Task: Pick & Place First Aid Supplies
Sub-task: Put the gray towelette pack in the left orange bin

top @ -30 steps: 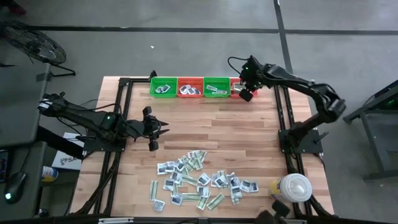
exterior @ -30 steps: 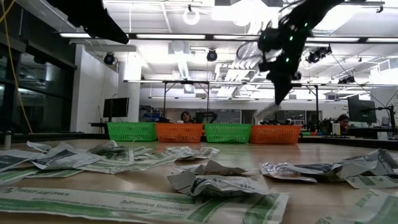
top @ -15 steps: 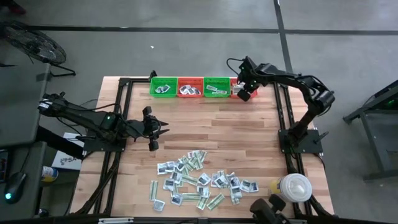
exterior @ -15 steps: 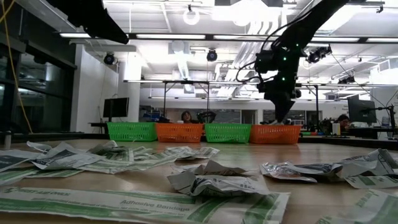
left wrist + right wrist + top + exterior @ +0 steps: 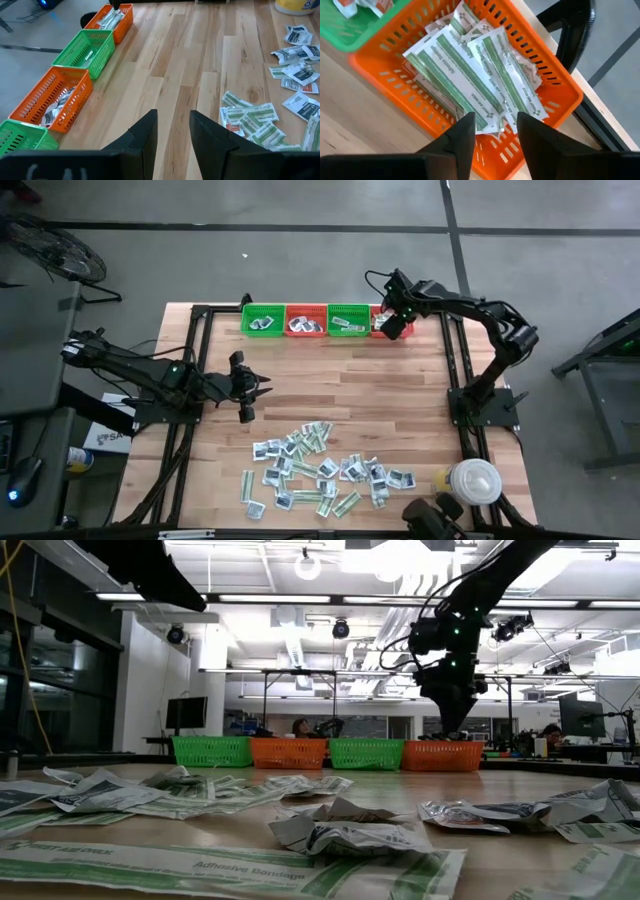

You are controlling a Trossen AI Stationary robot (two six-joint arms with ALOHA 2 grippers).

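Note:
The first aid supplies (image 5: pixel 320 470) lie in a loose pile of small white and pale-green packets on the near part of the wooden table; the low view shows them up close (image 5: pixel 340 825). More green-striped packets (image 5: pixel 480 75) lie in the orange basket (image 5: pixel 540 65) at the far right of the row. My right gripper (image 5: pixel 393 325) hangs open just above that basket, pointing down, its fingers (image 5: pixel 462 132) over the packets with nothing between them. My left gripper (image 5: pixel 258 387) hovers open above bare wood at the table's left, its fingers (image 5: pixel 145 135) empty.
Along the far edge stand a green basket (image 5: pixel 262 320), an orange one (image 5: pixel 305 320) and a green one (image 5: pixel 348 320), each with packets inside. A white round lidded container (image 5: pixel 475 480) stands at the near right corner. Bare wood lies between the pile and the baskets.
My right gripper has sunk toward the far right orange basket and rolled a little. The pale packet that hung below its fingertips a second ago no longer hangs there.

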